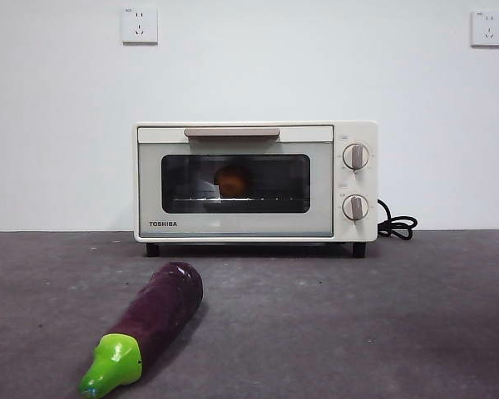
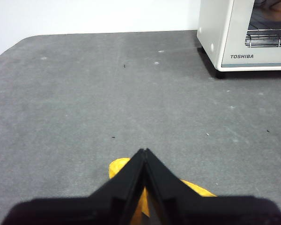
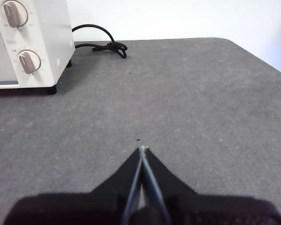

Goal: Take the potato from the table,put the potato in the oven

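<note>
The roundish orange-brown matte potato (image 1: 232, 180) sits inside the cream-white boxy TOSHIBA oven (image 1: 255, 180), on the wire rack behind the closed dark glass door. On the dark grey mottled desk (image 1: 358, 316), a long purple eggplant with a green stem (image 1: 150, 325) lies in front. Left tool (image 2: 144, 151) and right tool (image 3: 142, 149) hover low over the desk, jaws pressed together, holding nothing.

Black wedge-shaped left gripper (image 2: 144, 151), right gripper (image 3: 142, 149)
</note>
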